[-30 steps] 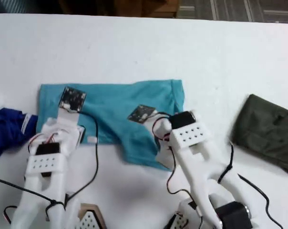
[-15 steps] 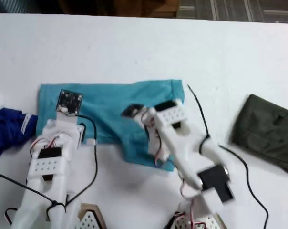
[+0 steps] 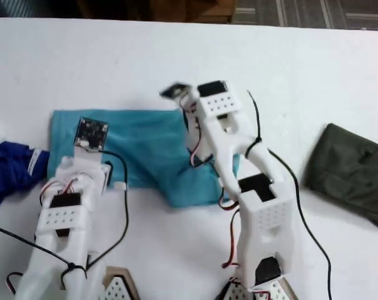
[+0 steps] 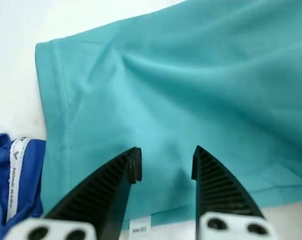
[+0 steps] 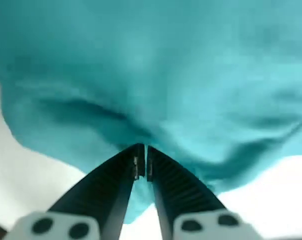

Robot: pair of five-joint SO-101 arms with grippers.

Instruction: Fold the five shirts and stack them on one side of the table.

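Teal shirt [image 3: 145, 150] fabric is pinched tight in my right pincer [image 5: 141, 162], bunching just ahead of its tips, while my left pincer [image 4: 164, 162] hangs parted over the same shirt near its hemmed edge. A blue shirt [image 3: 7, 169] lies beside my left pincer, and an olive shirt [image 3: 352, 175] lies well off from my right one on the white desk [image 3: 176, 56].

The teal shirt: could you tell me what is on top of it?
The left gripper hangs open over the teal shirt near its hem; the right gripper is shut on a fold. Anything beneath the cloth is covered.
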